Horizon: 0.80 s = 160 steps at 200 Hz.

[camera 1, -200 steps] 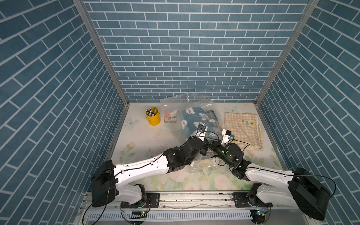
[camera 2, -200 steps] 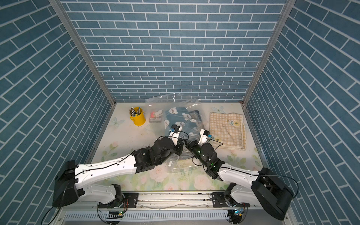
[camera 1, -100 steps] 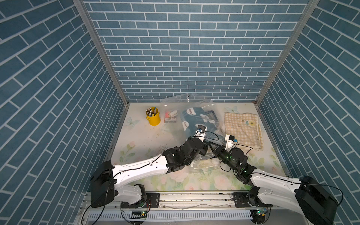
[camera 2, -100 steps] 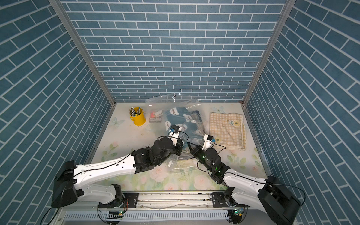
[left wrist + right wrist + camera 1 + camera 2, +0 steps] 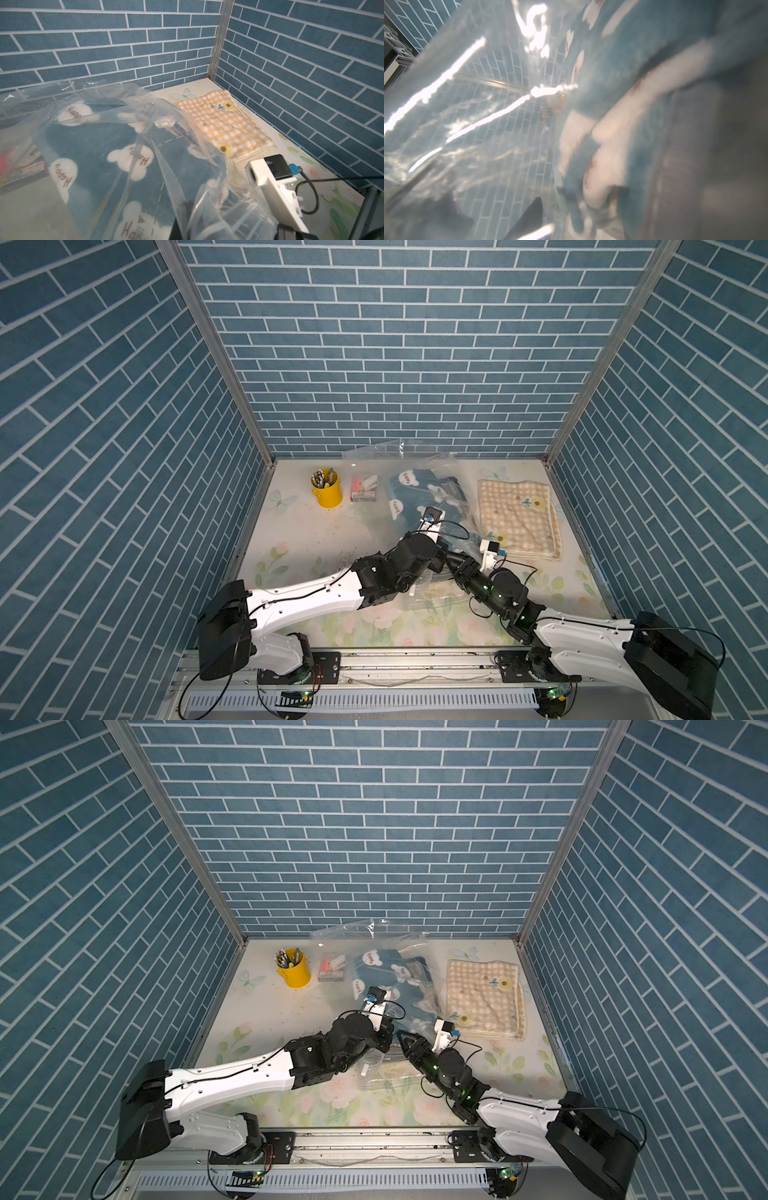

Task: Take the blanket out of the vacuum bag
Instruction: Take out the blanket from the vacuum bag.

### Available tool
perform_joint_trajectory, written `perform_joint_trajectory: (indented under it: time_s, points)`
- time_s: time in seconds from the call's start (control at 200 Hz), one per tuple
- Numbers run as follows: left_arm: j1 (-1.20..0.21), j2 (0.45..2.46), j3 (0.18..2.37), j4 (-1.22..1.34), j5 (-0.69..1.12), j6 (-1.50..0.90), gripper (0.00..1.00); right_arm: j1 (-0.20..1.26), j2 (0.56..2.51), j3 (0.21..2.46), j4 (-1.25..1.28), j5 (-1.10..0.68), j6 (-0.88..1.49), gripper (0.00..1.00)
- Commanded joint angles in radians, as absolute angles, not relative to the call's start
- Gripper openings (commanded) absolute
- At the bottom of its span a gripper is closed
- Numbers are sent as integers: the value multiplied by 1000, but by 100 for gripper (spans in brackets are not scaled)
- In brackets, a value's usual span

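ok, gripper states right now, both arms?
Left gripper: shut on the vacuum bag plastic.
Right gripper: looks open, nothing visibly held; view blurred.

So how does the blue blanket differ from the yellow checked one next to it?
The blue blanket has white bear shapes reading Happy; the yellow checked blanket has sunflowers. The blue one sits rumpled inside the clear vacuum bag; the yellow one lies uncovered, neatly folded flat. Both are soft cloth on the table.
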<state>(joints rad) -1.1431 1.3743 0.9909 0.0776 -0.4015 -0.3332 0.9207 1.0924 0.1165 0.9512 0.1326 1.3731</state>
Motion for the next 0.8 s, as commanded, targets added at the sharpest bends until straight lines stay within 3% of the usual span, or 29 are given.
perform_joint_trajectory:
  time_s: [0.0, 0.225, 0.795]
  points:
    - [-1140, 1388, 1017, 108, -382, -348, 0, 942, 1139, 117, 1085, 170, 1418, 64]
    - [-1141, 1385, 1006, 129, -369, -352, 0, 952, 1193, 134, 1124, 212, 1400, 71]
    - [-1141, 1393, 1002, 149, -362, -348, 0, 953, 1450, 275, 1253, 301, 1410, 70]
